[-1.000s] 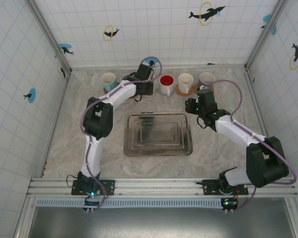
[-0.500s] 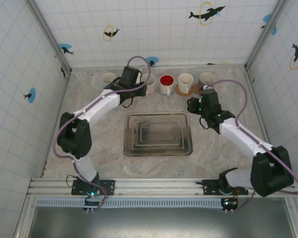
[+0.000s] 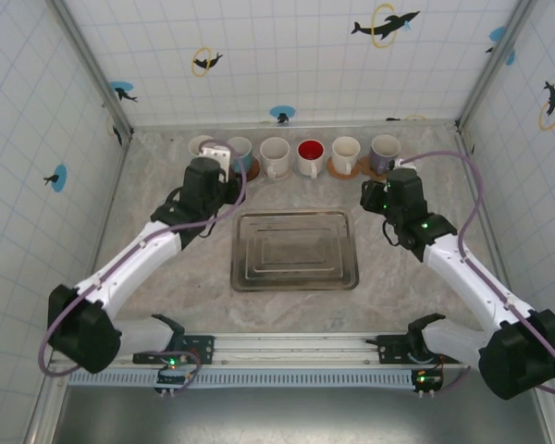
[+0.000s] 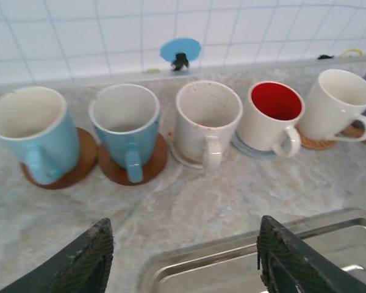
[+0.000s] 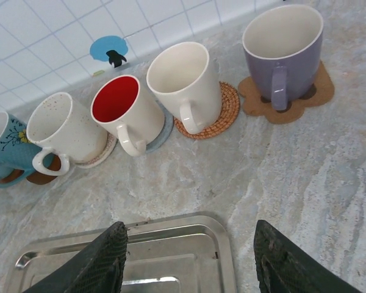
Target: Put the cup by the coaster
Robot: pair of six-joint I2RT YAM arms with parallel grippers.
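- The cups stand in one line along the top of the top external view, close to the tiled back wall. Each is upright, with its handle turned toward the bottom of the frame, which I judge keeps them easy to take.
- From left to right they are the light blue cup, the second blue cup, the speckled cup, the red-lined cup, the cream cup and the purple cup.
- Each one rests on a coaster, so I cannot tell which is the task's cup. The placing looks done.
- The left gripper and right gripper both have their fingers spread with nothing between them. They hang above the table between the far rim of the metal tray and the cups.
- The cups look like smooth glazed ceramic, and the speckled one has brown flecks.
- The brown coaster is a flat disc, the woven coaster is ribbed and round, and the flower-shaped coaster looks like cork.
- The tray is dull steel, a round-cornered rectangle with a stepped base.
- The tabletop has a veined, marble-like pattern.
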